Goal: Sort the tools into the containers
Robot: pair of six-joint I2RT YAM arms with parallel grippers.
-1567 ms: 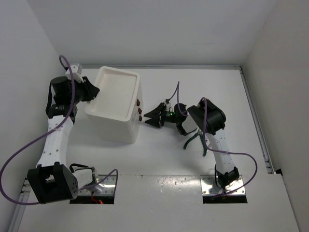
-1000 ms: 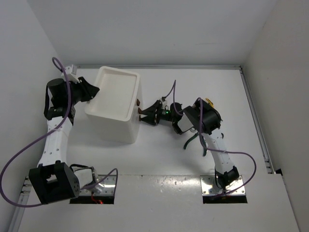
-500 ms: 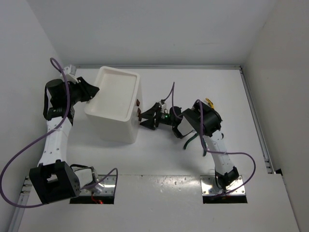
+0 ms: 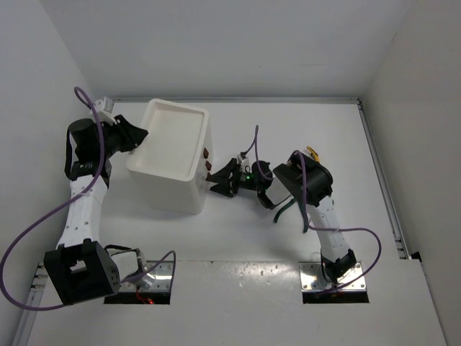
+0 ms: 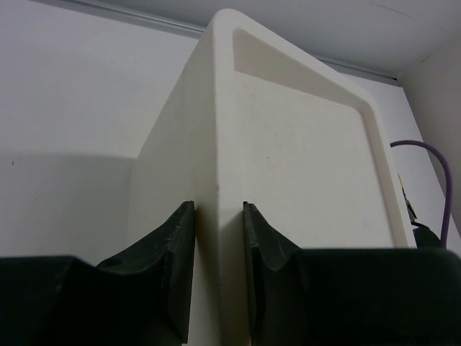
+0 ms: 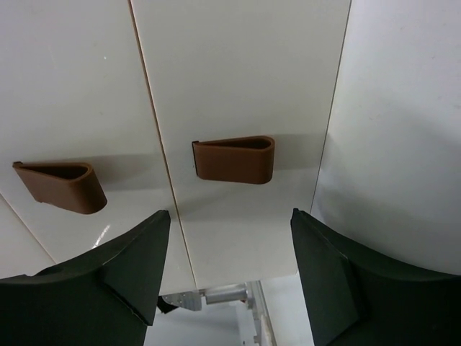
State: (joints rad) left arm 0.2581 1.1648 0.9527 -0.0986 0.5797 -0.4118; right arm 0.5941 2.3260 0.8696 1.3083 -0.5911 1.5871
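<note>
Near side, right of the worktop's middle: green-handled pliers (image 4: 285, 210) lie loose, partly under the right arm. No tool is in either hand.

Right hand (image 6: 229, 215), mid-worktop: jaws spread and empty, facing the drawer fronts (image 6: 238, 86). One reddish-brown knob (image 6: 233, 159) sits between the two fingers but apart from both; a second knob (image 6: 61, 187) is just off to the side.

Change: over the last second and a half this hand came in from open worktop to the knobs, then shifted a little toward the near edge. I read it as lining up on a lower drawer. The pull has not begun and all drawers look shut.

Farther back, right: yellow-handled pliers (image 4: 312, 151) peek out behind the right arm.

Left half, toward the far edge: the white box (image 4: 176, 191), its tray top bare. Left hand (image 5: 216, 206) is clamped on the box's far-left rim, unmoved, probably bracing it.

Sorting itself has not started.
</note>
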